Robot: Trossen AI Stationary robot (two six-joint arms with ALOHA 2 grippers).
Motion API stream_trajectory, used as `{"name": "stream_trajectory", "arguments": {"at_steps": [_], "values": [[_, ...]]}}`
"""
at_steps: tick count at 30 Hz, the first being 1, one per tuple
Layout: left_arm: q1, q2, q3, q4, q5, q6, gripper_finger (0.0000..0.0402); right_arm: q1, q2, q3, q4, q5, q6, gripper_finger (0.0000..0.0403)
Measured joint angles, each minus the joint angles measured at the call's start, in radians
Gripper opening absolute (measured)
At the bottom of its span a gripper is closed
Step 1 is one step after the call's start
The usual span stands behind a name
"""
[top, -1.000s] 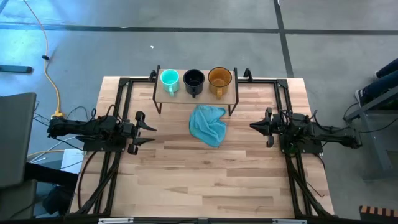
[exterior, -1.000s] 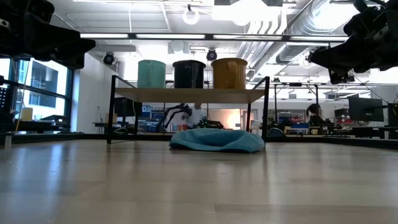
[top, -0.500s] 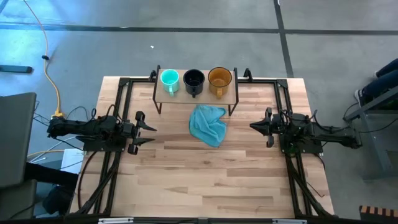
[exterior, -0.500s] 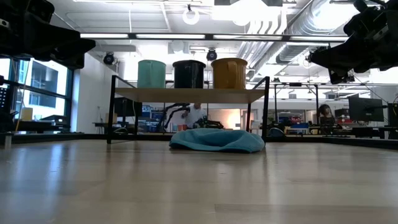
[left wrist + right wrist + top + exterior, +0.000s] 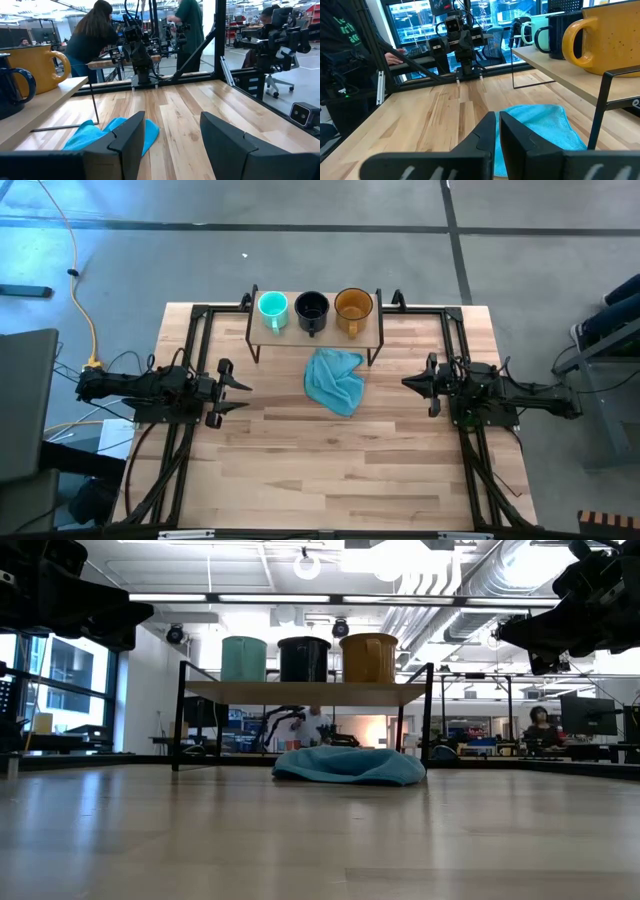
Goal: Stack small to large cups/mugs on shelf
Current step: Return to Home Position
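Three mugs stand upright in a row on the shelf (image 5: 315, 332) at the table's far side: the teal mug (image 5: 272, 307) leftmost, the dark navy mug (image 5: 311, 308) in the middle, the amber mug (image 5: 353, 306) rightmost. In the low view their bases rest on the board (image 5: 305, 691). My left gripper (image 5: 240, 394) hovers open over the table's left part, fingers pointing right. My right gripper (image 5: 407, 382) hovers shut over the right part, pointing left. Neither is near the mugs.
A light blue cloth (image 5: 336, 380) lies crumpled on the table just in front of the shelf, between the two grippers. Black frame rails (image 5: 190, 360) run along the table's left and right sides. People show in the room beyond the table.
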Motion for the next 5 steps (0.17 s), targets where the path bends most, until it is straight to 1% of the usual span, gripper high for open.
{"name": "stream_trajectory", "arguments": {"at_steps": [5], "values": [[0.0,0.0,0.0,0.0,0.0,0.0,0.0179,0.0,0.0,0.0,0.0,0.0,0.0,0.0016]]}}
